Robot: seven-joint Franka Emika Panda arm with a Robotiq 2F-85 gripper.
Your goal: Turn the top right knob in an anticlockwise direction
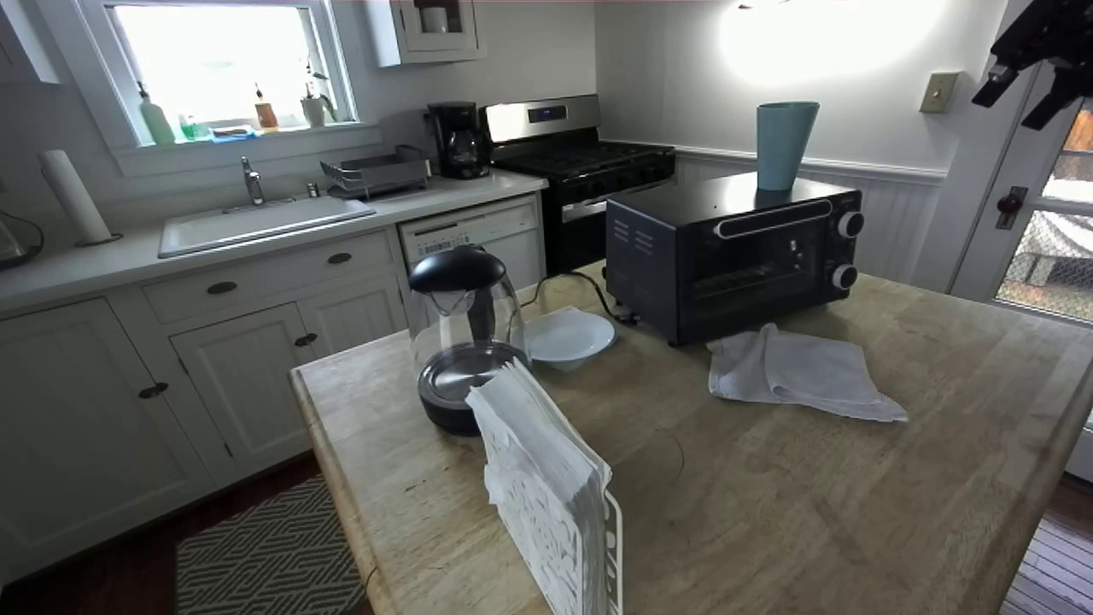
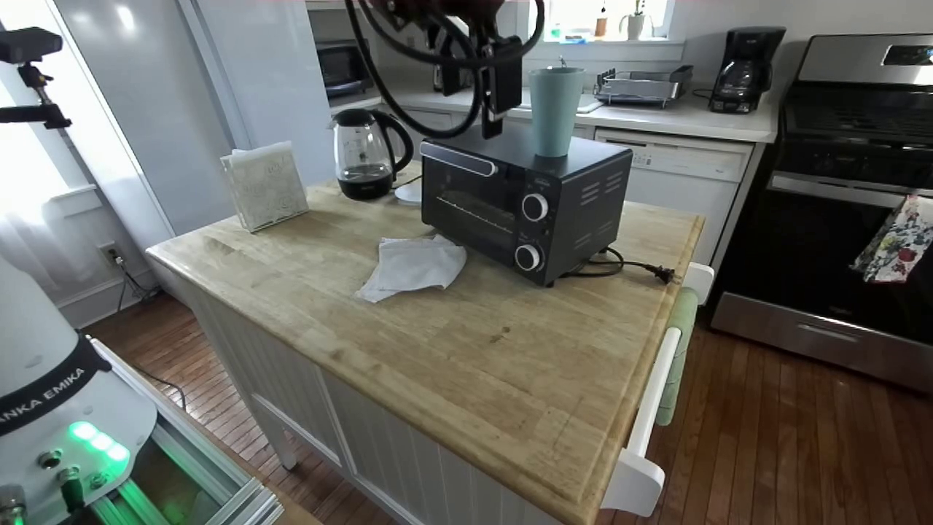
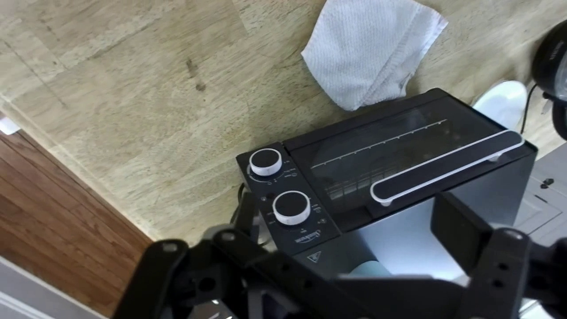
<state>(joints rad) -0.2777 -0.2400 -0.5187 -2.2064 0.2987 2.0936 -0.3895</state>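
The black toaster oven point(image 1: 649, 265) stands on the wooden table; it also shows in an exterior view point(image 2: 590, 197) and the wrist view point(image 3: 305, 239). Its top right knob point(image 2: 534, 207) is round with a white rim and a dark face, and shows too in an exterior view point(image 1: 850, 224) and the wrist view point(image 3: 291, 208). A like lower knob point(image 2: 527, 257) is below it; in the wrist view this lower knob point(image 3: 265, 162) appears higher up. My gripper point(image 3: 355, 223) is open and empty above the oven, apart from the knobs. Its fingers show at the upper right of an exterior view point(image 1: 1016, 98).
A teal cup point(image 2: 554, 113) stands on the oven top near the knob side. A white cloth point(image 2: 419, 266) lies in front of the oven. A glass kettle point(image 1: 465, 342), a white plate point(image 1: 568, 335) and a napkin holder point(image 1: 546, 487) stand on the table point(image 1: 768, 512).
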